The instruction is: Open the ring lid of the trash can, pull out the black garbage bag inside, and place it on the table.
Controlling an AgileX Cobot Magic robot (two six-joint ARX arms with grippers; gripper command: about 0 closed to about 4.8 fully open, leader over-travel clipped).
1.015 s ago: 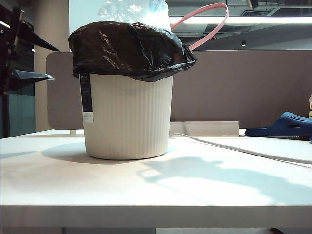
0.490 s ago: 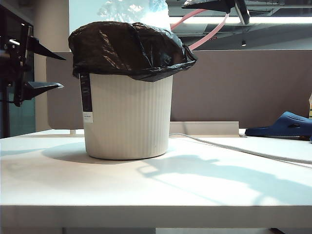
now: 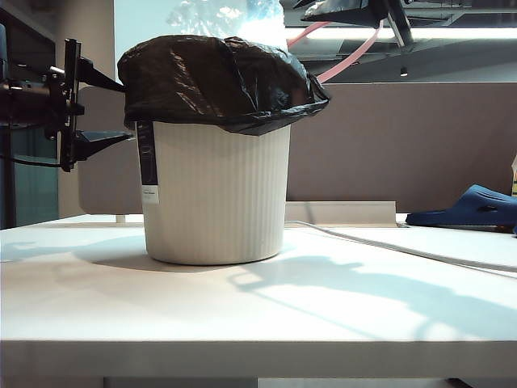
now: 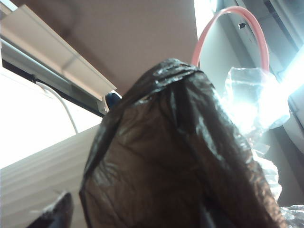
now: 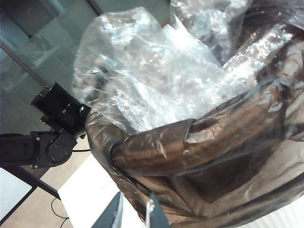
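1. the cream-white ribbed plastic trash can (image 3: 216, 194) stands on the flat white table (image 3: 258, 315), left of centre.
2. the crinkled black garbage bag (image 3: 218, 81) drapes over its rim, clear plastic film (image 5: 156, 71) bulging out.
3. the thin pink ring lid (image 3: 347, 56) stands raised behind.
4. the left gripper (image 3: 101, 109) gapes wide beside the bag's left edge, holding nothing.
5. the right gripper (image 5: 133, 213) hangs above the can, fingers nearly together, empty.

My left gripper (image 3: 121, 107) has its fingertips lost against the black garbage bag (image 3: 218, 81), so contact is unclear. My right gripper (image 3: 355, 10) is cut off by the top edge. The ring lid (image 3: 343, 61) shows only partly, and the trash can (image 3: 218, 194) rim is wrapped from sight.
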